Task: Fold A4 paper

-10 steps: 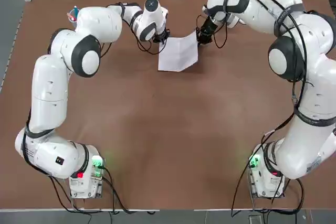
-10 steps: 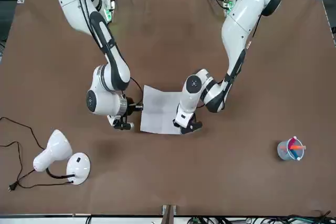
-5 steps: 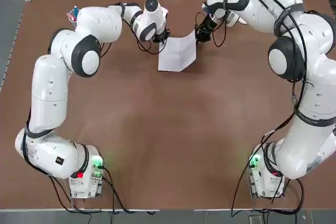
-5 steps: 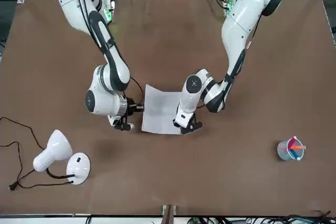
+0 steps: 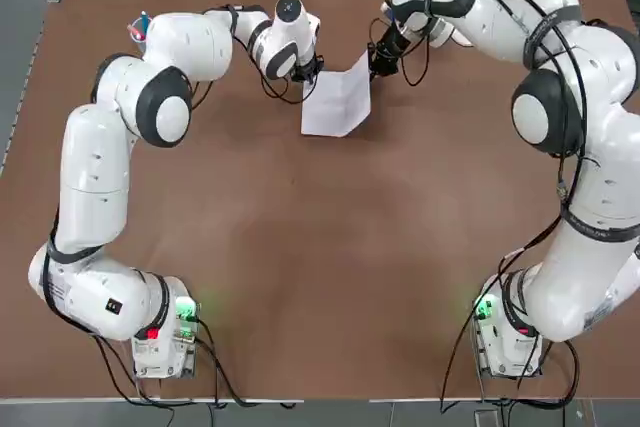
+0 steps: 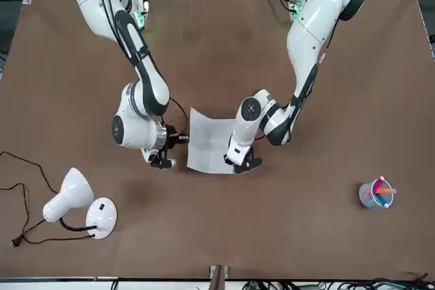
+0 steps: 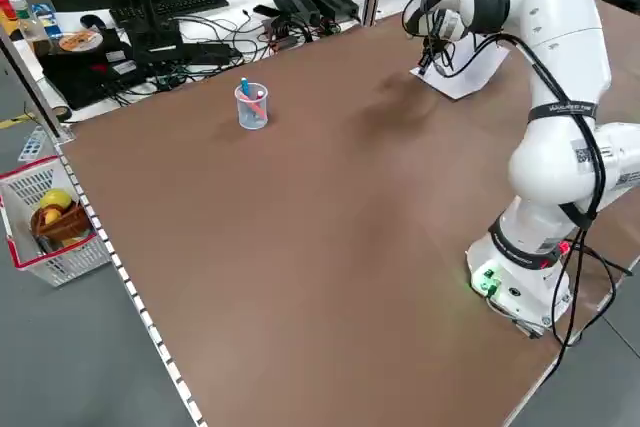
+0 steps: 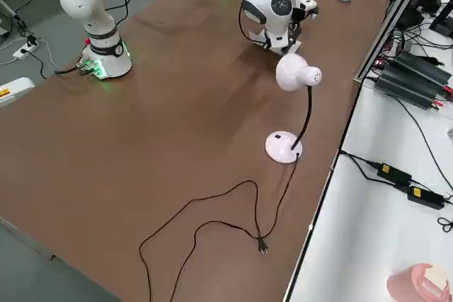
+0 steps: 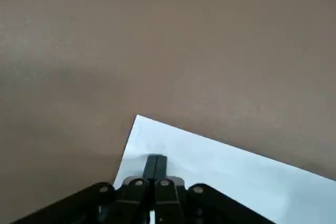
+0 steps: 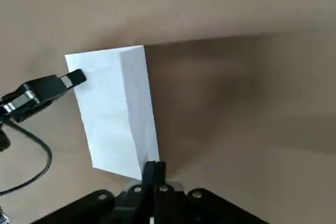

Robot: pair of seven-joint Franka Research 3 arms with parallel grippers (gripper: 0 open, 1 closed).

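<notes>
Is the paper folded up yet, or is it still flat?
Neither: the paper isn't folded over, but it isn't flat. One side bends up along a soft ridge, at the right gripper.

We see both arms reach toward the desk's far edge, left fingers point(image 9: 156, 165) and right fingers point(image 10: 154, 170) closed.

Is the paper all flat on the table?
No, in the right wrist view the paper bends up along one side, where the right gripper pinches its edge.
</notes>
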